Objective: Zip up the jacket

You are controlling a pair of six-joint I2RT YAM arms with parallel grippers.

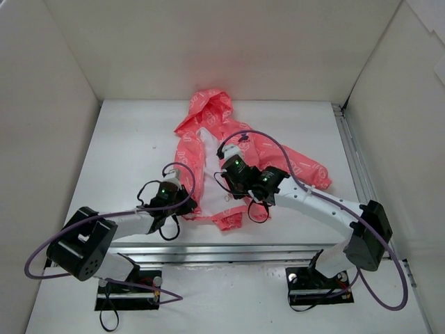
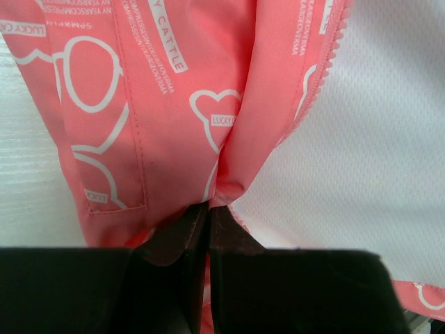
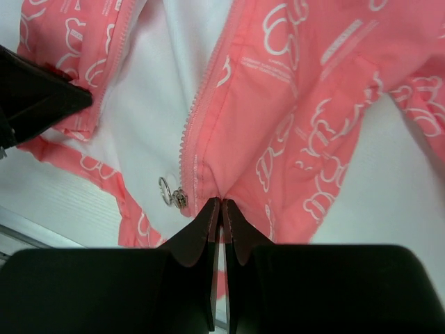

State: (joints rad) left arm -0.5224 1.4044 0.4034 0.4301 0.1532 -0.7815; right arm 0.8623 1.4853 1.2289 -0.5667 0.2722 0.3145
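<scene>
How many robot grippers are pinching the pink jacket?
2. The left gripper pinches the jacket's panel on the left arm's side, near the hem; the right gripper pinches the other panel beside the zipper pull.

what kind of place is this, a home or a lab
Likely a robot lab cell: plain white walls box in a white table, and two robot arms bolted at its near edge hold a pink jacket.
</scene>
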